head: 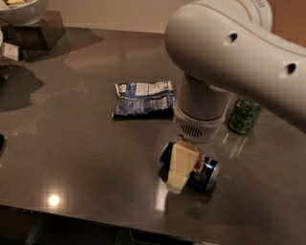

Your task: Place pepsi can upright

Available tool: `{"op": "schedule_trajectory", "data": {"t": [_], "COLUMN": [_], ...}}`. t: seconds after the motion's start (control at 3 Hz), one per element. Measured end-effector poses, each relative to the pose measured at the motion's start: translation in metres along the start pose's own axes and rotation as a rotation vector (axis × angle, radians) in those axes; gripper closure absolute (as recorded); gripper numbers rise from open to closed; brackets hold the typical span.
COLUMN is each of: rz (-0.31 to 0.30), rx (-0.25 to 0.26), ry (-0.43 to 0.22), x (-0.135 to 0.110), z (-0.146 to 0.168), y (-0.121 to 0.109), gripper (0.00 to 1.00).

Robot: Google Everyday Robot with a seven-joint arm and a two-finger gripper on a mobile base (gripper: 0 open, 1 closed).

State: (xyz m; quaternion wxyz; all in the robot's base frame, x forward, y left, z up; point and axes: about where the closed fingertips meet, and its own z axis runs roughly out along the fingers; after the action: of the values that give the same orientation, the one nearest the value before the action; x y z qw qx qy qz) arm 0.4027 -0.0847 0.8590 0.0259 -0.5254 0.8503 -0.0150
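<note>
The pepsi can (206, 173), dark blue with silver ends, lies on its side on the dark table (86, 153) near the front edge, its length running left to right. My gripper (185, 172) hangs down from the large white arm (229, 52) and sits right over the middle of the can, hiding its centre. Only the can's right end and a bit of its left end show.
A green can (244, 115) stands upright behind and right of the arm. A flat blue-and-white snack bag (143, 99) lies behind the pepsi can. A white bowl (21, 9) on a dark stand (33, 31) is at the far left corner.
</note>
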Motion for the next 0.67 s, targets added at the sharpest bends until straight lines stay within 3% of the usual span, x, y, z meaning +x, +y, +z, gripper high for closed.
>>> {"op": "schedule_trajectory", "data": {"t": [0.33, 0.67], "rz": [-0.011, -0.019], "rx": [-0.024, -0.045], "ry": [0.029, 0.06], "x": [-0.0079, -0.013], "z": [0.0124, 0.0203], "y": [0.0052, 0.0094], "gripper": [0.0, 0.18]}}
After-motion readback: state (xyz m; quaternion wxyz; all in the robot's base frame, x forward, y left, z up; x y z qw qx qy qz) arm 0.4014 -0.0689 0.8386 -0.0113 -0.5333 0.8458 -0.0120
